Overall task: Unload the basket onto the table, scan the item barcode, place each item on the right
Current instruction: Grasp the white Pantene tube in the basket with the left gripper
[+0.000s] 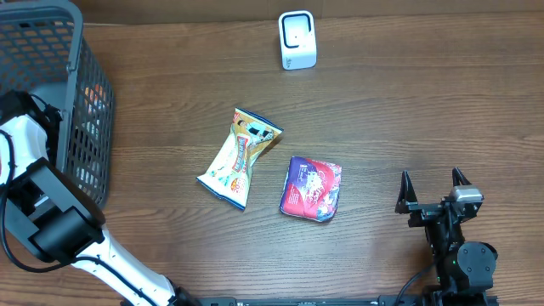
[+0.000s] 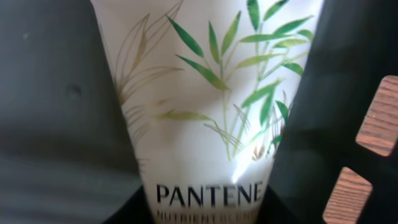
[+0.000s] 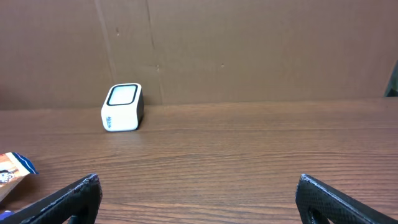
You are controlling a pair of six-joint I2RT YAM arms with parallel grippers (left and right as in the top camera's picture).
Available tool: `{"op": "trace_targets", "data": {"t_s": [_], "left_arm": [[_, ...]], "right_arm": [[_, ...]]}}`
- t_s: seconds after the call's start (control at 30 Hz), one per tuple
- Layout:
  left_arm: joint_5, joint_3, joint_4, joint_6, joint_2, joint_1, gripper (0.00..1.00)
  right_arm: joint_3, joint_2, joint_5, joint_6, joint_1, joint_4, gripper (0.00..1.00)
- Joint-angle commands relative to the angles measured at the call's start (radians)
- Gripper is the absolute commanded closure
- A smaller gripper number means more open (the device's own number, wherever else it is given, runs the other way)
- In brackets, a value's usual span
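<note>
A white Pantene tube (image 2: 205, 118) with green leaf print fills the left wrist view, inside the dark mesh basket (image 1: 85, 127) at the table's left edge. My left gripper (image 2: 205, 214) is down in that basket, its dark fingers pressed against both sides of the tube near the brand name. In the overhead view the left arm (image 1: 30, 140) reaches over the basket rim and hides the gripper. The white barcode scanner (image 1: 297, 40) (image 3: 122, 107) stands at the back centre. My right gripper (image 1: 433, 183) (image 3: 199, 193) rests open at the front right, with nothing between its fingers.
A yellow snack bag (image 1: 238, 157) (image 3: 12, 168) and a purple and red pouch (image 1: 312, 189) lie mid-table. Brown cardboard (image 3: 249, 50) stands behind the scanner. Basket mesh and wood grain (image 2: 373, 124) show to the right of the tube.
</note>
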Motion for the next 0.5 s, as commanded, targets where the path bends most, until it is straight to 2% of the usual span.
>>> {"op": "trace_targets", "data": {"t_s": [0.0, 0.13, 0.2, 0.47], "left_arm": [[-0.01, -0.05, -0.014, -0.034, 0.034, 0.0, 0.79], [-0.018, -0.027, -0.016, -0.064, 0.034, 0.0, 0.92], [-0.017, 0.01, -0.035, -0.082, 0.034, 0.0, 0.96], [-0.008, 0.294, -0.204, -0.118, 0.034, 0.0, 0.96]], "right_arm": [[-0.011, -0.007, 0.006, -0.004, -0.003, 0.006, 0.0], [-0.011, -0.007, 0.006, -0.004, -0.003, 0.006, 0.0], [-0.01, -0.007, 0.006, -0.004, -0.003, 0.006, 0.0], [-0.011, -0.007, 0.006, -0.004, -0.003, 0.006, 0.0]]}}
